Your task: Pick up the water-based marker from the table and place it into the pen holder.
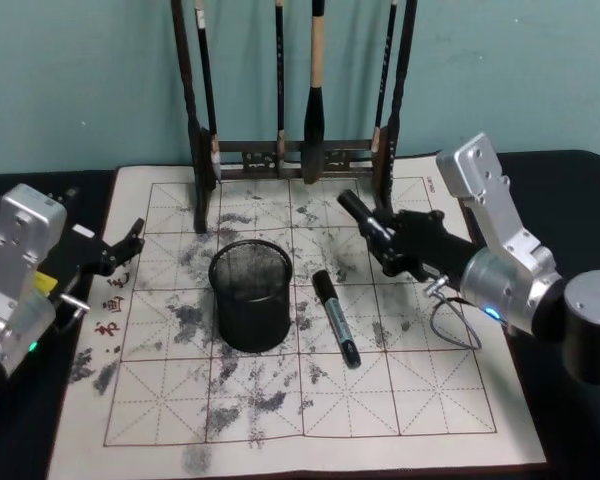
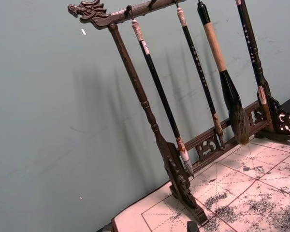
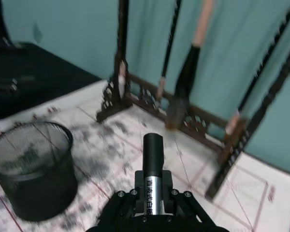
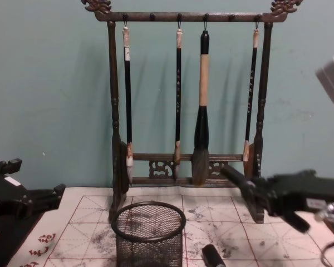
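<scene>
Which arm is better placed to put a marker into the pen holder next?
Right. The right gripper holds a marker raised beside the pen holder, on its right. The left gripper sits at the left edge of the mat, holding nothing.

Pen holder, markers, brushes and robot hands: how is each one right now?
pen holder: upright on the mat, nothing inside.
held marker: off the mat, clamped in the right gripper, capped end towards the rack.
other marker: lying flat on the mat beside the pen holder.
right gripper: shut on the held marker.
left gripper: idle at the mat's left edge.
brushes: four, hanging from the rack.
brush rack: standing upright.
</scene>
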